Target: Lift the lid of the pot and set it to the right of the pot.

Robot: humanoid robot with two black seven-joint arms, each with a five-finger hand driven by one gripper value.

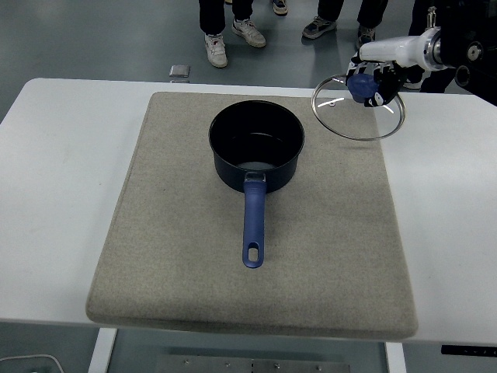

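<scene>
No brand or writing can be read on any of the things. The right hand (371, 81) comes in from the upper right, its fingers curled around the blue knob of the glass lid (358, 106), which it holds in the air, tilted, over the grey mat's (186, 264) far right corner. The uncovered dark blue pot (256, 154) stands on the mat to the lid's left, well apart, handle toward the white tabletop's (62, 194) near edge. People's shoes show beyond the tabletop.
</scene>
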